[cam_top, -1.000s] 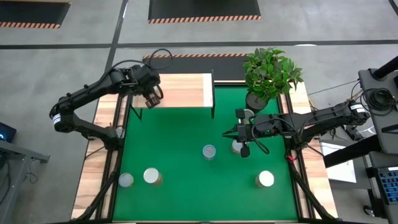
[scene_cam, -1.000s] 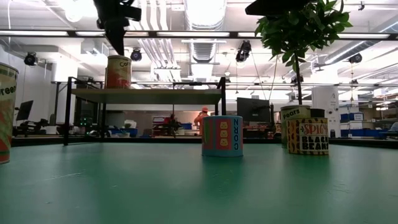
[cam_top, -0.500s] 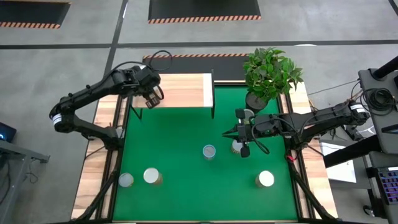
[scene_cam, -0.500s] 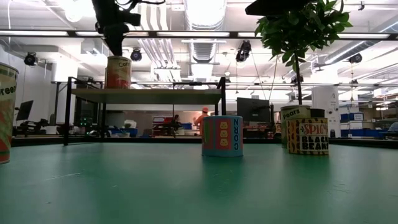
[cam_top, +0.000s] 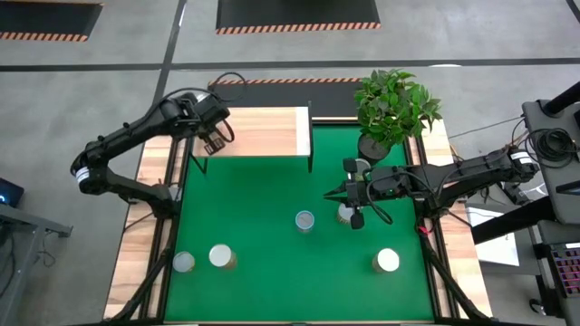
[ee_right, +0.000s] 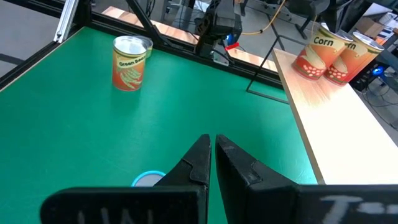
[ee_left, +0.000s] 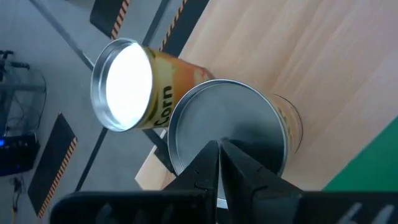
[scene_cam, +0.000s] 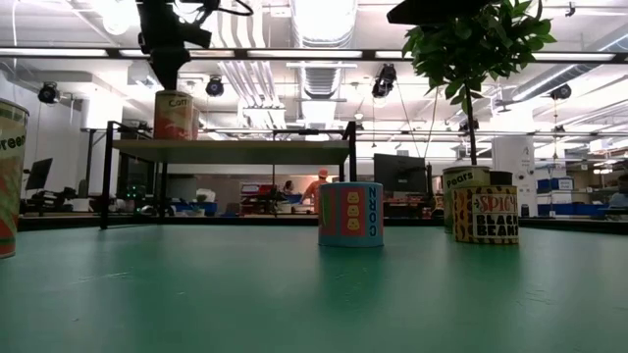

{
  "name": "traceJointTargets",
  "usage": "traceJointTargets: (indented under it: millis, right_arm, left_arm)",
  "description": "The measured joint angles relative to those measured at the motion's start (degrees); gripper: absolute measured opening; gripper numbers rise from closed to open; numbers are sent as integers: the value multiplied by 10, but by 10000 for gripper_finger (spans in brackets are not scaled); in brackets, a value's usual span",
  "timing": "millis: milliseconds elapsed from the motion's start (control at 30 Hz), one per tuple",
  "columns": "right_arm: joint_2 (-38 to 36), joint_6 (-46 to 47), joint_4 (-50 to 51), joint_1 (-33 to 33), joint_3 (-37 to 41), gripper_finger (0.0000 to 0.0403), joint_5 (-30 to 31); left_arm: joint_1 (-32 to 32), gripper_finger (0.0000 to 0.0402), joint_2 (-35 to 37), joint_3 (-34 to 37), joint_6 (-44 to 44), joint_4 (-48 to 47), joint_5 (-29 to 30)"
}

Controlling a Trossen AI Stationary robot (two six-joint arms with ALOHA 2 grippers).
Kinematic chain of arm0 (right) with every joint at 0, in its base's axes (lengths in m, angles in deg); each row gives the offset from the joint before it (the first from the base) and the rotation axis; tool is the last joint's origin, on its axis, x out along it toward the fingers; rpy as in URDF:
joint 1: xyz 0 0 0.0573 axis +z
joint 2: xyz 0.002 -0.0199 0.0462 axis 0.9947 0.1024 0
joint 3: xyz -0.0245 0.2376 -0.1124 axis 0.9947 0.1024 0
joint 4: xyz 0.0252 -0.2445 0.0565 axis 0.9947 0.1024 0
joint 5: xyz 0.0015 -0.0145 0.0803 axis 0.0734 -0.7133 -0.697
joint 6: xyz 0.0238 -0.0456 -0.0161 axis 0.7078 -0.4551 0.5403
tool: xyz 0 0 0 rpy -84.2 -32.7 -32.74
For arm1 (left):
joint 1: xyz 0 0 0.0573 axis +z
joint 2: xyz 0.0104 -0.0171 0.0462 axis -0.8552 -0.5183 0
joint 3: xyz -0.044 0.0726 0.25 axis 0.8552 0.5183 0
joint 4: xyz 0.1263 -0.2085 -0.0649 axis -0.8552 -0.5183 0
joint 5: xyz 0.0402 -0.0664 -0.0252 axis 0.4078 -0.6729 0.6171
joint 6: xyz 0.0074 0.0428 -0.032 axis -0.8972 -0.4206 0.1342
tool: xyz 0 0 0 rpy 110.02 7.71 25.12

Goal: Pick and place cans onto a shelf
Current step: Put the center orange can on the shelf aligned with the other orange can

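Tin on pale wood: two Corn cans [ee_left: 124, 84] set close together at the left end of the shelf [cam_top: 272, 131]. Poised directly above the nearer one's silvery lid, left gripper [ee_left: 219, 155], fingers pinched together to a point, holding nothing. Forearm reaching in from the table's left edge, wrist bent downward. From table height, hanging just clear of the can top.

Farther right on the green mat [cam_top: 245, 208], more cans loose: two near the front-left corner, a blue can [scene_cam: 350, 214] mid-table, a Spicy Black Beans can [scene_cam: 486, 214] beside a Pears can [scene_cam: 459, 196], one more near front right. Likely rigid, light and smooth-walled, so best taken across the label at mid-height, jaws spread enough to clear the rim. Prone to tipping if nudged near the top.

At right, right gripper [cam_top: 333, 194] held over the mat in front of the plant pot [cam_top: 373, 147], arm stretched in from the right edge, fingers all but closed, empty.
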Motion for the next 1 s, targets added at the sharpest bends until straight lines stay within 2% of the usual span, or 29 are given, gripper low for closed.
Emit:
traceJointTargets:
  millis: [333, 1000]
  right_arm:
    - [0, 1, 0, 0, 0, 13, 0]
    - [0, 2, 0, 0, 0, 13, 0]
  left_arm:
    - [38, 0, 1, 7, -8, 2, 6]
    - [40, 0, 7, 8, -15, 17, 12]
